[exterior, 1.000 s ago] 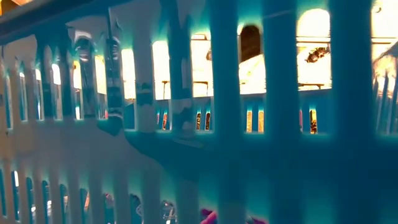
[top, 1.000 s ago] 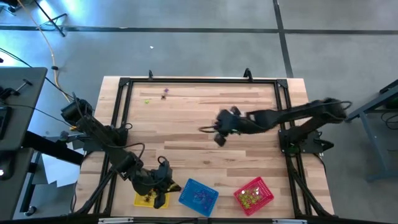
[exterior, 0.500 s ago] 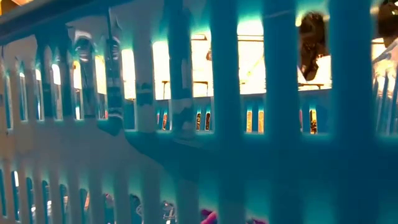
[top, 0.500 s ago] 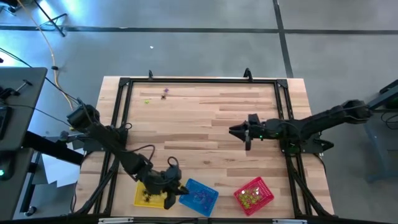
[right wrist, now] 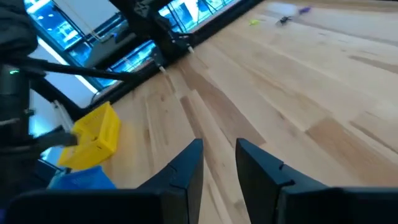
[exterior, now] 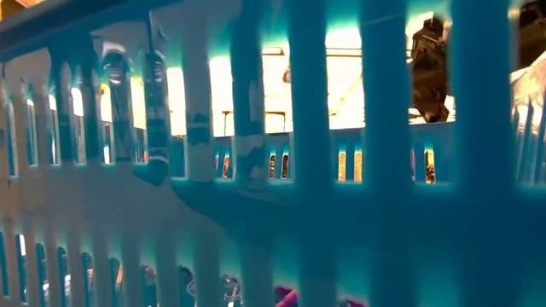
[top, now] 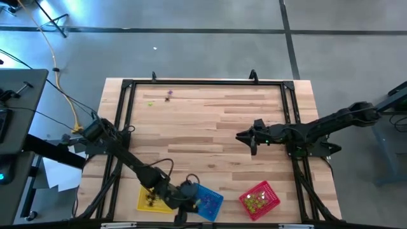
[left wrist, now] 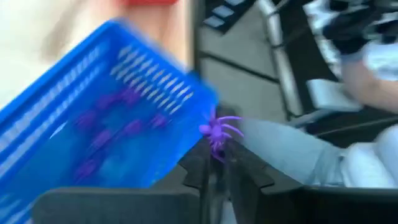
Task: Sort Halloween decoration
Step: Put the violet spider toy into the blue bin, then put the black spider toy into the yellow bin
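My left gripper (top: 188, 194) hangs at the near edge, over the left rim of the blue basket (top: 207, 200), shut on a tiny purple spider-like decoration (left wrist: 219, 130). The blue basket (left wrist: 106, 130) holds several purple ones. The yellow basket (top: 149, 199) to its left holds dark ones, and the red basket (top: 259, 198) to its right holds yellow-green ones. Loose decorations (top: 168, 96) (top: 150, 104) lie on the table at the far left. My right gripper (top: 245, 136) stands open above the table's right half, with nothing between its fingers (right wrist: 186, 163). My left gripper pinches the purple decoration by its lower part (left wrist: 217, 149) between the tips of its two fingers. The spiky body and legs stick out past the fingertips. It is lifted clear, beside the corner of the blue basket's rim.
The three baskets stand in a row along the near edge. A black frame (top: 203, 83) runs around the wooden table top. In the low view the blue basket's mesh (exterior: 256, 213) fills the picture, with the right arm (exterior: 429, 68) dark behind it. Bare wood lies mid-table.
My left gripper has gone from over the yellow basket toward the table's right edge and down, to the blue basket's left rim. My right gripper has drawn back from mid-table toward the right edge, has sunk and tipped up nearer to level, then kept still.
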Controlling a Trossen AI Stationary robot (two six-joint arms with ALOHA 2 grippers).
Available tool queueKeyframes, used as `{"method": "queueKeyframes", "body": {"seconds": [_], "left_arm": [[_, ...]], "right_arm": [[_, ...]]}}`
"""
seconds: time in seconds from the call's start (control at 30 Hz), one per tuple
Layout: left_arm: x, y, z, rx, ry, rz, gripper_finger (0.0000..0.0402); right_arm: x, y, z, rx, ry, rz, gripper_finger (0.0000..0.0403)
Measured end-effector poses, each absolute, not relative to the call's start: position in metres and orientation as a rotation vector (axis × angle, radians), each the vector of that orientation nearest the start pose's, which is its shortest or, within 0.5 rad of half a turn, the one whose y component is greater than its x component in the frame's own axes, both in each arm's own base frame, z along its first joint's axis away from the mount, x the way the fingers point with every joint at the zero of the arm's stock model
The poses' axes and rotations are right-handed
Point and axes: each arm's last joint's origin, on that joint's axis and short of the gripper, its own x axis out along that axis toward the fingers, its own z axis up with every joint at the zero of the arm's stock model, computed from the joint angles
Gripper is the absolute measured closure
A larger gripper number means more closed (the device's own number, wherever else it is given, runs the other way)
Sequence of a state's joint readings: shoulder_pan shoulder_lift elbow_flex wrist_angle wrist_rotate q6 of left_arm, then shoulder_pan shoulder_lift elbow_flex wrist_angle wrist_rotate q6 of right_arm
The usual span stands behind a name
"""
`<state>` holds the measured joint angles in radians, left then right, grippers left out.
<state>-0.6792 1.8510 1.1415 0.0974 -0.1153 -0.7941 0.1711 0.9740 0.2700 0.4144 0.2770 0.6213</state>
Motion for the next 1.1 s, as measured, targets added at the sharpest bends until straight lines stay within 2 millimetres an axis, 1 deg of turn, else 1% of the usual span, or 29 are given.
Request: {"method": "queueKeyframes", "body": {"seconds": [0.03,0.1,0.17,0.2,0.3,0.4,0.57,0.7,0.83,0.97,1.1], "left_arm": [[0.313,-0.249,0.189,-0.498,0.736,-0.303,0.0358],[0.312,-0.248,0.191,-0.435,0.754,-0.304,0.0343],[0.318,-0.250,0.196,-0.414,0.710,-0.328,0.0331],[0.316,-0.248,0.198,-0.386,0.707,-0.320,0.0325],[0.319,-0.247,0.199,-0.338,0.680,-0.319,0.0310],[0.318,-0.244,0.196,-0.306,0.700,-0.295,0.0297],[0.319,-0.241,0.195,-0.288,0.713,-0.282,0.0290],[0.321,-0.237,0.195,-0.198,0.704,-0.301,0.0292],[0.326,-0.225,0.196,-0.151,0.714,-0.265,0.0292],[0.323,-0.204,0.195,-0.119,0.788,-0.083,0.0291],[0.320,-0.173,0.191,-0.179,0.928,0.124,0.0291]], "right_arm": [[0.188,0.024,0.181,0.551,0.246,-0.193,0.0311],[0.190,0.025,0.180,0.546,0.260,-0.198,0.0311],[0.189,0.024,0.178,0.540,0.280,-0.205,0.0311],[0.190,0.025,0.177,0.538,0.287,-0.207,0.0311],[0.190,0.024,0.174,0.532,0.311,-0.215,0.0311],[0.188,0.024,0.169,0.520,0.355,-0.228,0.0311],[0.189,0.024,0.164,0.509,0.390,-0.240,0.0311],[0.189,0.024,0.161,0.500,0.423,-0.250,0.0311],[0.188,0.024,0.158,0.493,0.446,-0.257,0.0311],[0.187,0.024,0.157,0.490,0.457,-0.260,0.0311],[0.187,0.024,0.157,0.489,0.458,-0.261,0.0311]]}}
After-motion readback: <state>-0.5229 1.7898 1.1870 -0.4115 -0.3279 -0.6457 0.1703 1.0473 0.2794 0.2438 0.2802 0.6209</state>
